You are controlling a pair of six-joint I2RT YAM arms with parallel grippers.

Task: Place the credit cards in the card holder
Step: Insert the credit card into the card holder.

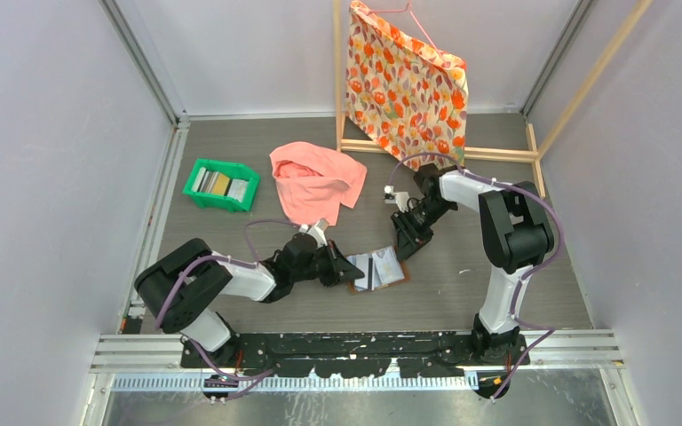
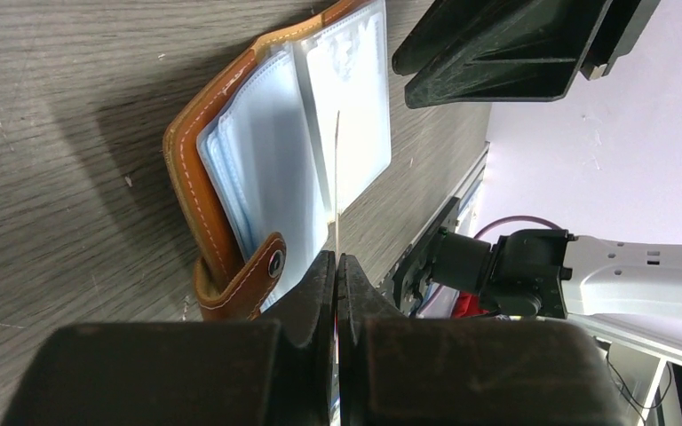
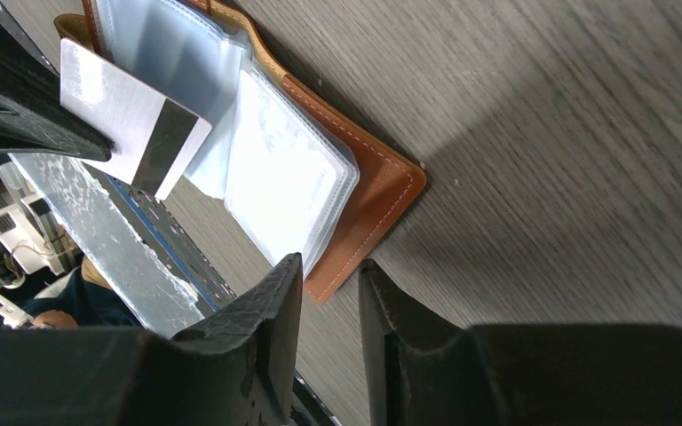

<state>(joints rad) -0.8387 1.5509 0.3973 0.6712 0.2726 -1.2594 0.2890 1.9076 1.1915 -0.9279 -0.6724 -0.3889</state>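
Top external view shows the grey wood-grain table [image 1: 534,301], with a floral cloth [image 1: 406,84] hung on a wooden frame [image 1: 338,80] at its far side. A pink cloth [image 1: 315,182] lies crumpled near the middle, and left of it sits a green tray [image 1: 216,205] holding spare cards [image 1: 219,184]. The card holder [image 1: 380,269] lies open on the table between the two arms, brown cover down and clear pockets up. The right gripper [image 3: 330,271] stands at the holder's brown edge, its jaws a narrow gap apart with nothing pinched; the cover's corner shows behind that gap. The left gripper [image 2: 337,266] is clamped tight on a silver card [image 3: 129,124] with a dark stripe, held fairly flat above the pockets near the holder's snap tab [image 2: 262,271].
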